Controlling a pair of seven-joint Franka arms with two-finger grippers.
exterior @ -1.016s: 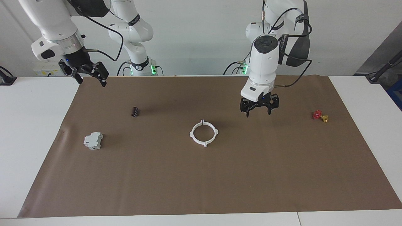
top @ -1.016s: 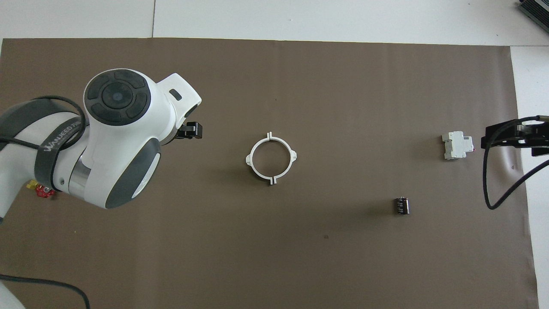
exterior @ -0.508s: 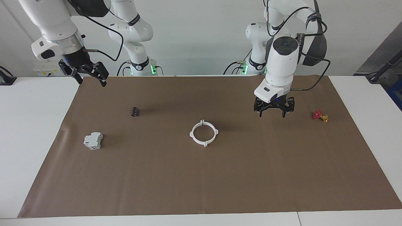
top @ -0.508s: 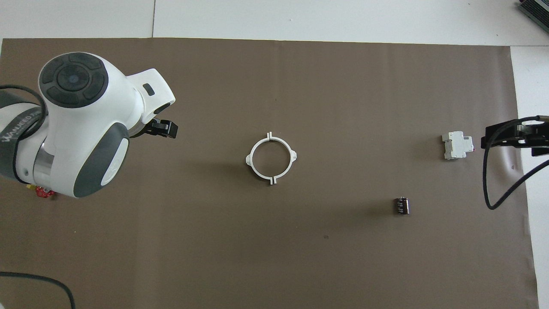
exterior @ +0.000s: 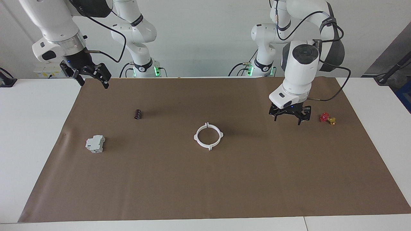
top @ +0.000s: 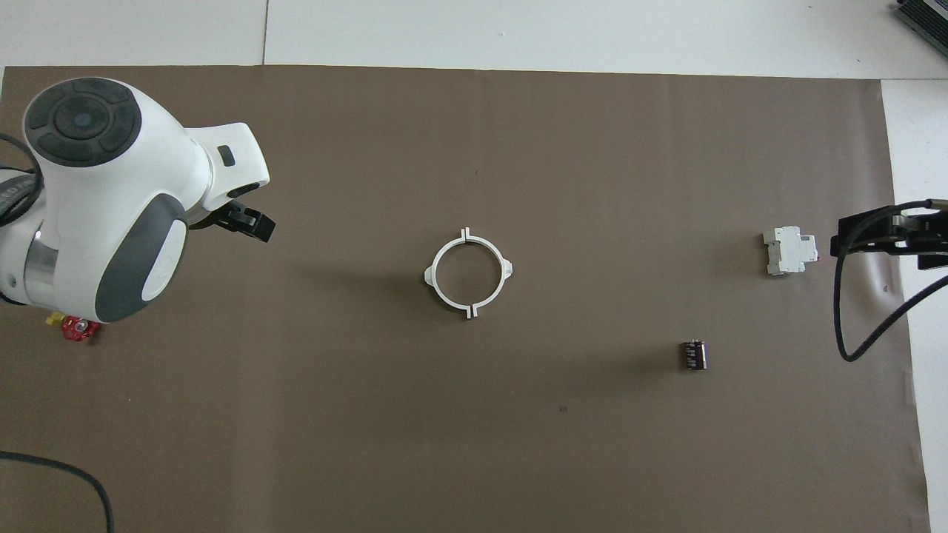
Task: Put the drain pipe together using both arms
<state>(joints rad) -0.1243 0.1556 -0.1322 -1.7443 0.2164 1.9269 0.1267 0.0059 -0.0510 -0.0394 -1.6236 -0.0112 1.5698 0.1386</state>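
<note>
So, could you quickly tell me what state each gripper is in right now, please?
Left gripper: open, holding nothing, over the mat beside the red-and-gold valve.
Right gripper: open, holding nothing, waiting over the mat's side edge.
</note>
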